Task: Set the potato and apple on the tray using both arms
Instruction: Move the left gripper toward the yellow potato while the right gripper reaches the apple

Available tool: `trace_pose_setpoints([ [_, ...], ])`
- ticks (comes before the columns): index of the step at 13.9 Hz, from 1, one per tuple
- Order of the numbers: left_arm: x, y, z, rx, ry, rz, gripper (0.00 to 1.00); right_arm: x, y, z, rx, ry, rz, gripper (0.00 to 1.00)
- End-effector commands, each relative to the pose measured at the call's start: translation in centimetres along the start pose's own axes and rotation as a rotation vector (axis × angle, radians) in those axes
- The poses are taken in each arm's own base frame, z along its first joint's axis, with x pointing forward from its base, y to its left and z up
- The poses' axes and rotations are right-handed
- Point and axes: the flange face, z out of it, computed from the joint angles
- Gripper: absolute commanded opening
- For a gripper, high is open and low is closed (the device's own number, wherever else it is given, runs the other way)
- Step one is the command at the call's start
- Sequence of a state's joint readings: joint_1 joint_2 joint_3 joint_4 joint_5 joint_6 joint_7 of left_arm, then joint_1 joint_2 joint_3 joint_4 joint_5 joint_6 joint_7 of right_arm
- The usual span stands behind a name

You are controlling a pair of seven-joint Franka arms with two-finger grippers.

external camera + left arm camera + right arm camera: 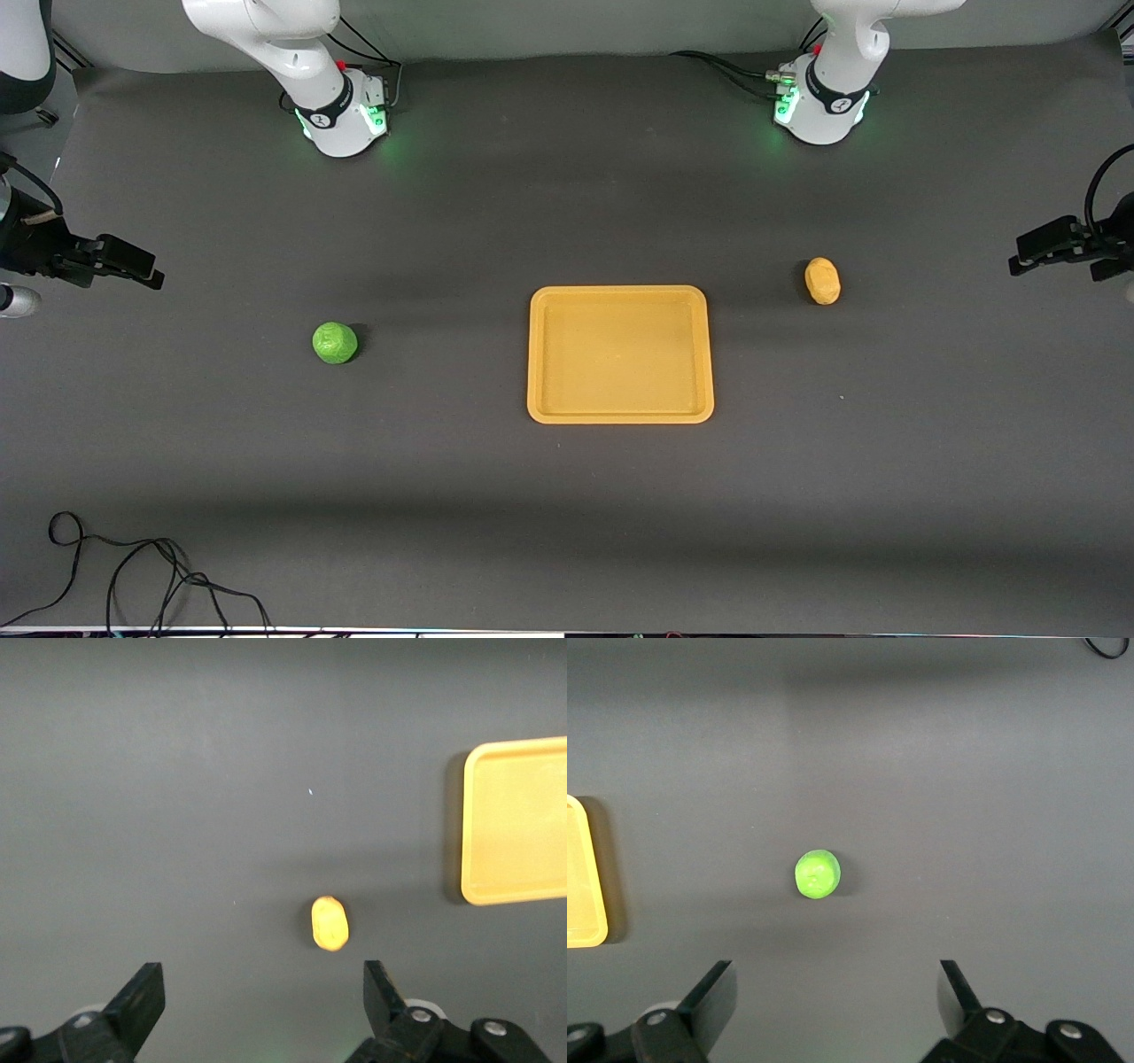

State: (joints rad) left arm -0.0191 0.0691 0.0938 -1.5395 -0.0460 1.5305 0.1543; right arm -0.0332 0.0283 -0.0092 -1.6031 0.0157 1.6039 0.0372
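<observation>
Operator: While both arms hang at the table's ends, what do you see on the surface?

Monitor: You have the tray (pixel 620 354) lying flat near the middle of the table (pixel 567 496), with nothing on it. You will find the apple (pixel 335 342) resting on the table toward the right arm's end, well apart from the tray. The potato (pixel 822 280) rests toward the left arm's end, also apart from the tray and slightly farther from the front camera than the apple.

Operator: And the end effectors?

Monitor: Your left gripper (pixel 264 1010) hangs in the air at its own end of the table, fingers (pixel 142 997) spread wide and holding nothing; its wrist view shows the potato lying on the table between them, lower down. Your right gripper (pixel 837 1005) hangs at its own end, fingers (pixel 716 992) likewise spread wide and empty, with the apple on the table between them.
</observation>
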Motion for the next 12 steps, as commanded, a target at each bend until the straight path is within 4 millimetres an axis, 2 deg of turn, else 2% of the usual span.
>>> trace_pose_setpoints([
  [1,0.2,1.3,-0.6,0.019,-0.016,0.000,1.00,0.0,-0.2,-0.3,0.011,-0.005,0.006,1.00],
  [5,-0.2,1.5,-0.6,0.021,-0.004,0.007,1.00,0.1,0.1,-0.2,0.014,-0.008,0.017,1.00],
  [6,0.2,1.7,0.7,0.023,-0.003,0.011,1.00,0.1,0.0,-0.2,0.014,-0.007,0.016,1.00],
  [9,0.6,3.1,6.7,0.075,0.023,0.026,1.00,0.5,0.1,0.1,0.017,-0.010,0.013,1.00],
  [11,0.3,3.7,12.4,0.079,0.024,0.016,1.00,0.2,-0.2,0.9,0.017,-0.022,-0.003,1.00],
  [12,-0.3,3.8,14.8,0.078,0.038,0.020,1.00,-0.3,-0.7,1.9,0.018,-0.036,-0.012,1.00],
])
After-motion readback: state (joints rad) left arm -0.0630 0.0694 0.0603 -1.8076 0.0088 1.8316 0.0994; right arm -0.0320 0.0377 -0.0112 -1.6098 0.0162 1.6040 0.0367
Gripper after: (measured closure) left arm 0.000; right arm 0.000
